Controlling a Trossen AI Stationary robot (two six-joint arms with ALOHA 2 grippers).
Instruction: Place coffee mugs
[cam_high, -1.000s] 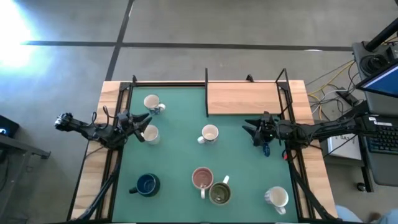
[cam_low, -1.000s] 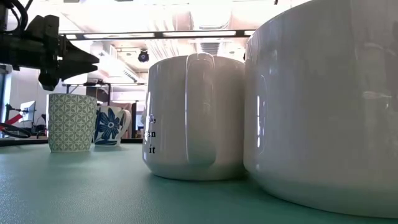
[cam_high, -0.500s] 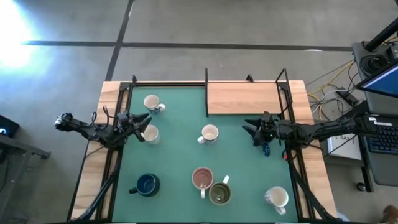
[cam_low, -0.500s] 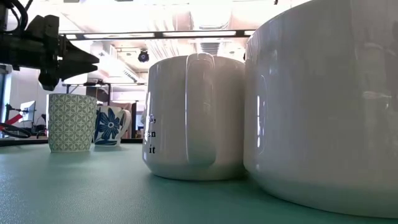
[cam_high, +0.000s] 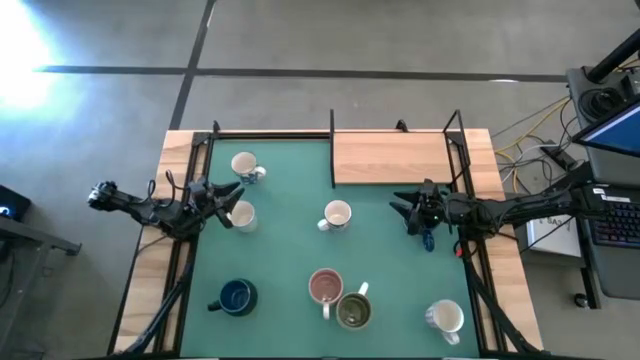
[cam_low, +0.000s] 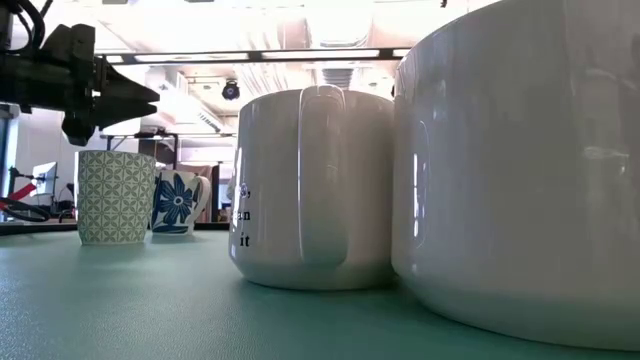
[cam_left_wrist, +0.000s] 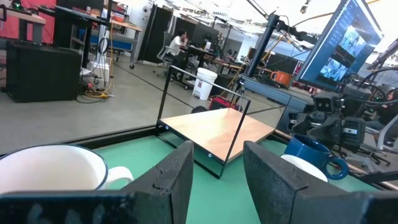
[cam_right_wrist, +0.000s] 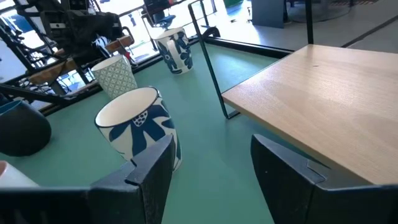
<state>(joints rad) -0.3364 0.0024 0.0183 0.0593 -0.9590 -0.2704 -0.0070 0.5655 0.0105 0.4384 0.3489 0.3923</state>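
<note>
While both arms hang idle at the table's edges, nothing is in hand and the job looks to be at its very start. The left gripper (cam_high: 232, 195) sits high at the left edge of the green mat (cam_high: 285, 250) with its fingers spread and empty, just beside a patterned mug (cam_high: 240, 214); a second white mug (cam_high: 244, 165) stands a little farther back. The right gripper (cam_high: 402, 208) waits near the right edge, jaws likewise apart and holding nothing, facing the blue-flowered mug (cam_high: 337, 215) at the mat's middle.

Along the near edge stand a dark blue mug (cam_high: 236, 296), a pink mug (cam_high: 325, 287) touching an olive-green mug (cam_high: 354, 311), and a white mug (cam_high: 445, 318) at the right corner. The wooden shelf (cam_high: 392, 156) at the back right is bare and is probably where the mugs belong, though nothing marks it as such.

The next move calls for one gripper to close in on its nearest mug, straddle the rim or wall, and pinch firmly before lifting. The right arm seems better placed, with the flowered mug straight ahead and the shelf close by.
</note>
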